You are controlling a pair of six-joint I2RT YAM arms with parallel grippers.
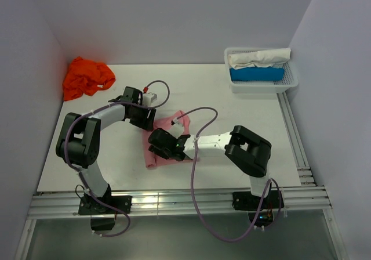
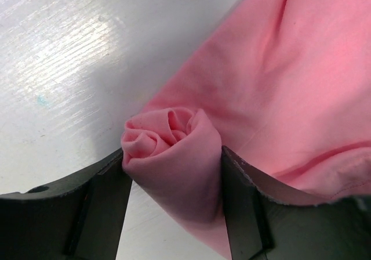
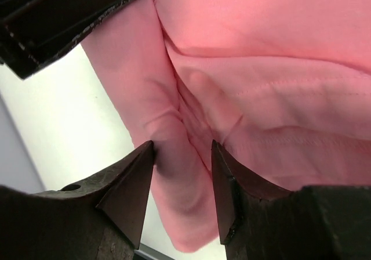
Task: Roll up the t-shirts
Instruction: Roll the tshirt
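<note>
1. Landmark: the pink t-shirt (image 1: pixel 152 154), partly rolled, lying mid-table on the white table (image 1: pixel 243 126), just ahead of the two arm bases.
2. The left gripper (image 2: pixel 172 179) is set at the far-left end of the pink t-shirt. A tight spiral roll of pink cloth is seen between its fingers (image 2: pixel 95 213), with both pads touching the sides of the roll. The jaws are read as clamped on that rolled end.
3. Beyond the roll, the rest of the pink t-shirt is spread flat on the table, with a seam visible near the right finger.
4. The right gripper (image 3: pixel 182 155) is set over the near-left part of the pink t-shirt. Its jaws are apart, with a soft ridge of pink cloth running between the fingertips (image 3: pixel 130 184). Whether the pads press on that ridge cannot be told.
5. The orange t-shirt (image 1: pixel 86 77) is bunched, unrolled, far-left of the pink t-shirt and well apart from it, against the back wall. It is touched by neither gripper.
6. A white mesh basket (image 1: pixel 293 83) is placed far-right of the pink t-shirt, well apart. A white cloth bundle (image 1: pixel 258 58) and a blue cloth bundle (image 1: pixel 256 74) are held in it, side by side.
</note>
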